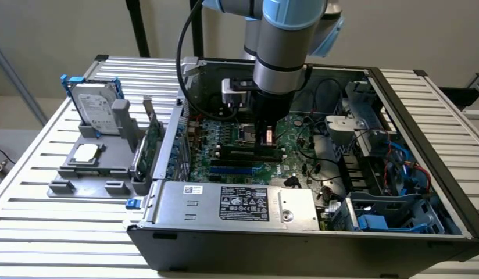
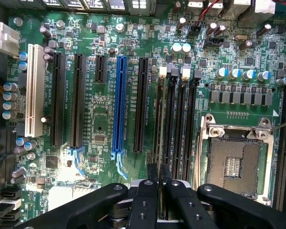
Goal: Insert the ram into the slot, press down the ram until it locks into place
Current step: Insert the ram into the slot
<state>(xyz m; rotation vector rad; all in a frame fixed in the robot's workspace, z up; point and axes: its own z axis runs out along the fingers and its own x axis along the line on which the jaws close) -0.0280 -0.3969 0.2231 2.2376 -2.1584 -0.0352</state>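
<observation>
My gripper reaches down into the open computer case, just above the motherboard's black memory slots. In the wrist view its two black fingers stand close together, shut on the ram. The ram shows edge-on as a thin strip, lying along the outermost of several parallel black slots, the one beside a black expansion slot. White end clips mark the slots' far ends. Whether the ram is seated in the slot I cannot tell.
The open processor socket lies beside the memory slots, and a blue connector slot and a white one on the other side. Outside the case a grey holder carries a hard drive and an upright green card. Cables and the power supply crowd the case.
</observation>
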